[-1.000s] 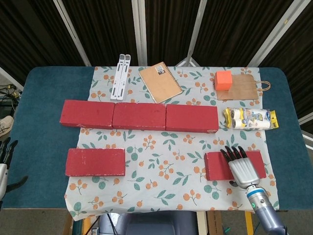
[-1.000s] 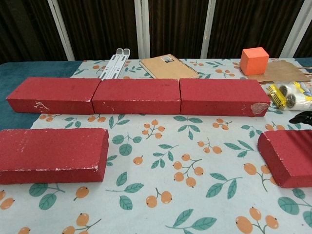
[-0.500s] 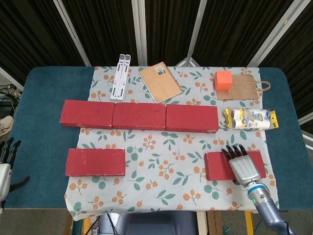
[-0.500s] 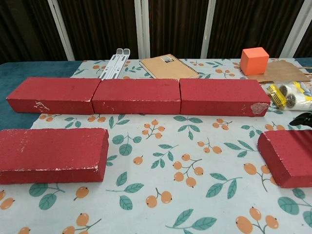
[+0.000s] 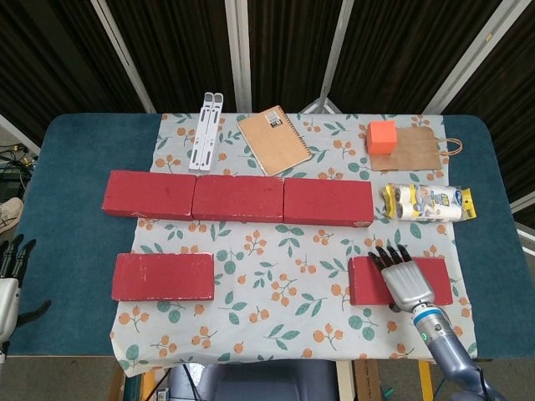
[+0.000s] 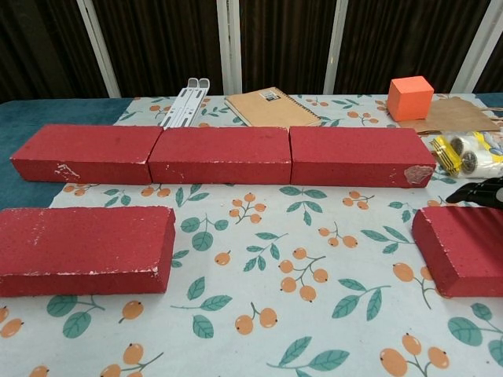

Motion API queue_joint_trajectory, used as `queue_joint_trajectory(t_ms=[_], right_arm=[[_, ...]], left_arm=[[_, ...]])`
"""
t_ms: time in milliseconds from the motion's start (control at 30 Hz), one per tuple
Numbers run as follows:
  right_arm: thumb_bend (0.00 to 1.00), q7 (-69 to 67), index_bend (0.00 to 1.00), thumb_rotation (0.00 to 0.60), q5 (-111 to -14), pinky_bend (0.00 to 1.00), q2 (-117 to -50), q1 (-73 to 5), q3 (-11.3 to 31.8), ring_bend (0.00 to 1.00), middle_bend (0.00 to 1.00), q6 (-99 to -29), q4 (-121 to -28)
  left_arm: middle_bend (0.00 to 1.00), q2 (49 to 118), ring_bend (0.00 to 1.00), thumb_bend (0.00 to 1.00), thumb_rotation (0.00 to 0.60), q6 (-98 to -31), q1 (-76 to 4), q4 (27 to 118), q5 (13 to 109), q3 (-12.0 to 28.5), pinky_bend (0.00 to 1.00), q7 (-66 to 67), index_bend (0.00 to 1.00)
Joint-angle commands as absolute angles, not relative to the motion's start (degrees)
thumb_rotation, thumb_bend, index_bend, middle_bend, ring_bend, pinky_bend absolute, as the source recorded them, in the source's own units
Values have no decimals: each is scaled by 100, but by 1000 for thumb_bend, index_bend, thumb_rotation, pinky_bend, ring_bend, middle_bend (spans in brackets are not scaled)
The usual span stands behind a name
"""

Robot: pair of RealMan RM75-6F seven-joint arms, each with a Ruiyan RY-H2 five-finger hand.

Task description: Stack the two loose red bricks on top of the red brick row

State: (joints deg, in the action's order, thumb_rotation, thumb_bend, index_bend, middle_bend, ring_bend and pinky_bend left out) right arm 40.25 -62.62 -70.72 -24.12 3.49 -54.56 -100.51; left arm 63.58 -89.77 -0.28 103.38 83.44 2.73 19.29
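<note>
- Brick row (image 5: 238, 199): three red bricks end to end across the cloth (image 5: 276, 326), mid-table (image 5: 67, 159).
- Left brick (image 5: 163, 276): loose, flat on the cloth, near the row's left end.
- Right brick (image 5: 372, 281): loose, flat, near the row's right end.
- Right hand (image 5: 403, 276): lies palm down on the right brick, fingers (image 5: 386, 255) slightly spread and reaching over its far edge.
- Left hand (image 5: 10, 280): at the table's left edge, apart from the bricks, fingers spread, holding nothing.
- Also present: notebook (image 5: 274, 140), orange cube (image 5: 382, 136), tape rolls (image 5: 426, 202).
</note>
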Motion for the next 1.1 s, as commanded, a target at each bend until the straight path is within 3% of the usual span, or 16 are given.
queue_joint_trajectory(t_ms=[33, 400, 633, 800, 1100], right_arm=[[3, 4105, 0, 600, -6104, 0, -7115, -2516, 343, 53, 44, -5393, -10032], [3, 4183, 0, 600, -5945, 0, -7082, -2629, 250, 245, 205, -5494, -10116], [3, 4106, 3, 600, -5929, 0, -6994, -2677, 201, 279, 244, -5537, -10181], [3, 3918, 97, 600, -6115, 0, -6787, -2681, 256, 279, 244, -5671, -10353], [3, 3648, 116, 600, -5729, 0, -5721, -3100, 973, 279, 243, -5658, -11193]], left_arm=[[0, 6355, 0, 0, 600, -8977, -29, 10339, 8333, 278, 76, 1924, 27], [0, 6315, 0, 0, 600, -8889, -52, 10356, 8326, 243, 76, 1860, 46], [0, 6300, 0, 0, 600, -8882, -59, 10371, 8333, 235, 76, 1862, 51], [0, 6298, 0, 0, 600, -8881, -59, 10369, 8321, 236, 76, 1855, 54], [0, 6351, 0, 0, 600, -8790, -128, 10273, 8000, 391, 76, 1887, 58]])
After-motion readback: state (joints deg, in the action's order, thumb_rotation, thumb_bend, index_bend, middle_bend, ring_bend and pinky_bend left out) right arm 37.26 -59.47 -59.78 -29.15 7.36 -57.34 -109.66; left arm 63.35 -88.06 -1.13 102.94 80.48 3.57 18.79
